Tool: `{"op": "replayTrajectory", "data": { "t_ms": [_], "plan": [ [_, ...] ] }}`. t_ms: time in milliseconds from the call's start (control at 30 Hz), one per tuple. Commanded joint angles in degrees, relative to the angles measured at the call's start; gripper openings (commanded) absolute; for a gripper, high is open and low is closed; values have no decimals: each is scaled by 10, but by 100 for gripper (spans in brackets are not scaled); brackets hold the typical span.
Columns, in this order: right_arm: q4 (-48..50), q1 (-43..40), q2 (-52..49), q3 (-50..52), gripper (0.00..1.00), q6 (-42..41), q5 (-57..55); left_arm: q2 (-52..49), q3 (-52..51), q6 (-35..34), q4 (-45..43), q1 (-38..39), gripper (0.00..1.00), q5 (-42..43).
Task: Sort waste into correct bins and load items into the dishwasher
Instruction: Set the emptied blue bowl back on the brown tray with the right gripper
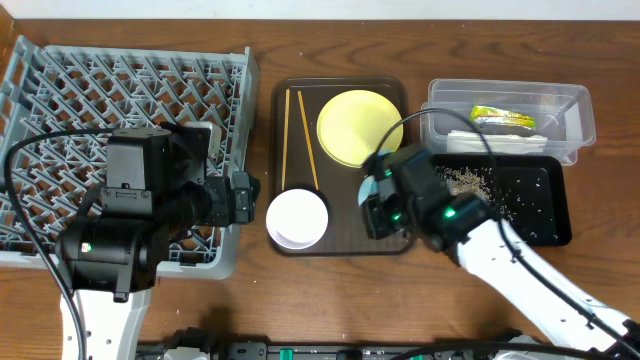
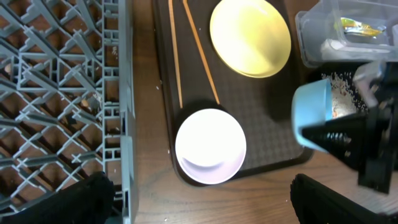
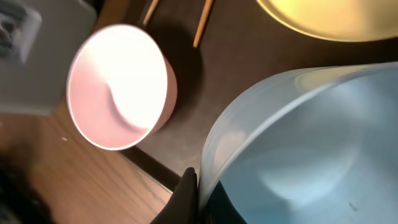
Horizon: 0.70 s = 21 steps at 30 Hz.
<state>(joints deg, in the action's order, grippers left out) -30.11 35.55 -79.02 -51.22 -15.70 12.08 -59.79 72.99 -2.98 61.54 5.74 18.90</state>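
Note:
My right gripper (image 3: 199, 194) is shut on the rim of the light-blue bowl (image 3: 298, 149), held tilted over the brown serving tray's right side (image 1: 378, 185). In the left wrist view the same bowl (image 2: 314, 106) hangs from the black right gripper (image 2: 348, 134). The white bowl (image 1: 297, 217) sits at the tray's front left corner. Behind it are the yellow plate (image 1: 360, 125) and the chopsticks (image 1: 300, 140). My left gripper (image 2: 202, 205) stands open over the rack's right edge, left of the white bowl (image 2: 210, 144), holding nothing. The grey dishwasher rack (image 1: 120, 100) fills the left side.
The clear tub (image 1: 575, 105) at the back right holds the green-yellow wrapper (image 1: 503, 117) and the white napkin (image 1: 490, 140). In front of it the black tray (image 1: 545, 215) carries scattered crumbs (image 1: 465, 180). The brown serving tray (image 1: 345, 240) lies between rack and bins.

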Motion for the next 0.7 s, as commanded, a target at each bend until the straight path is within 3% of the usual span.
{"op": "replayTrajectory", "data": {
  "t_ms": [0, 200, 300, 367, 500, 533, 600, 667],
  "plan": [
    [-1, 28, -18, -6, 1, 25, -89, 0, 1, -3, -2, 1, 95, -5],
    [15, 35, -73, -6, 1, 25, -116, 0, 1, -5, -25, 1, 95, -5],
    [16, 35, -75, -9, 6, 31, -112, -1, 1, -19, -47, 1, 95, -5],
    [8, 35, -74, -16, 15, 32, -110, -4, 1, -32, -63, 1, 95, -5],
    [-25, 34, -72, -49, 53, 58, -103, -26, 1, -42, -90, 1, 95, -3],
    [-34, 32, -70, -58, 59, 57, -104, -35, 1, -42, -95, 1, 95, -3],
    [-61, 23, -63, -86, 67, 57, -106, -60, 1, -49, -107, 1, 95, -3],
    [-85, 8, -56, -118, 68, 45, -106, -90, 1, -50, -118, 3, 95, -1]
  ]
}}
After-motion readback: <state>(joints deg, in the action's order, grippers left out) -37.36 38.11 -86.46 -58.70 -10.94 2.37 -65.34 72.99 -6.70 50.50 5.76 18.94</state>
